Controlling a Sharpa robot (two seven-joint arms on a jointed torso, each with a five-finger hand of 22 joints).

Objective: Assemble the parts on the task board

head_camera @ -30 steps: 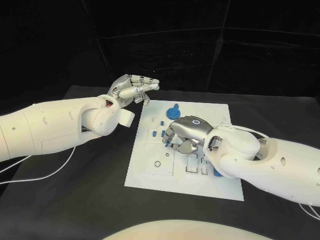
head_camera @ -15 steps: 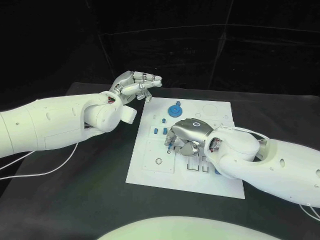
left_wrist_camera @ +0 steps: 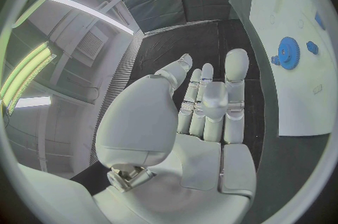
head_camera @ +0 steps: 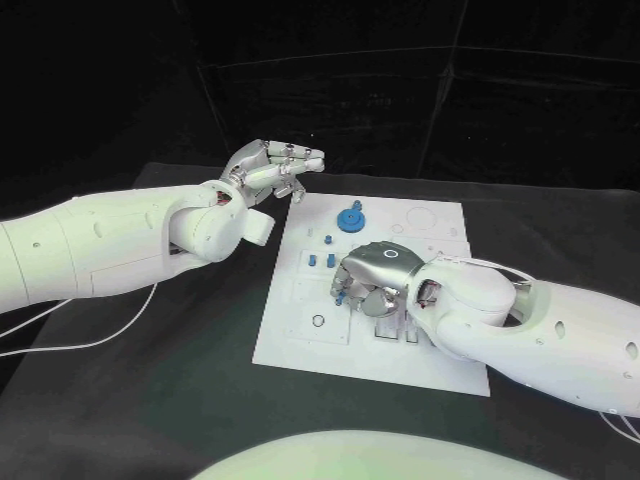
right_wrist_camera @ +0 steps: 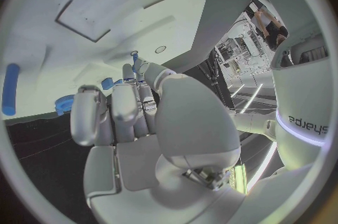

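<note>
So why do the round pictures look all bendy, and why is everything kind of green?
Left wrist view: a fisheye lens curves the task board edge and makes the left hand loom large. Right wrist view: same bending round the right hand. Head view: straight lines, black backdrop, greenish light on the white arms.

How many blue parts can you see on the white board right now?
At least 5 in the head view: a gear near the far edge, a small peg, two more pegs side by side, and a piece at the right hand's fingertips. The right arm may hide more.
</note>
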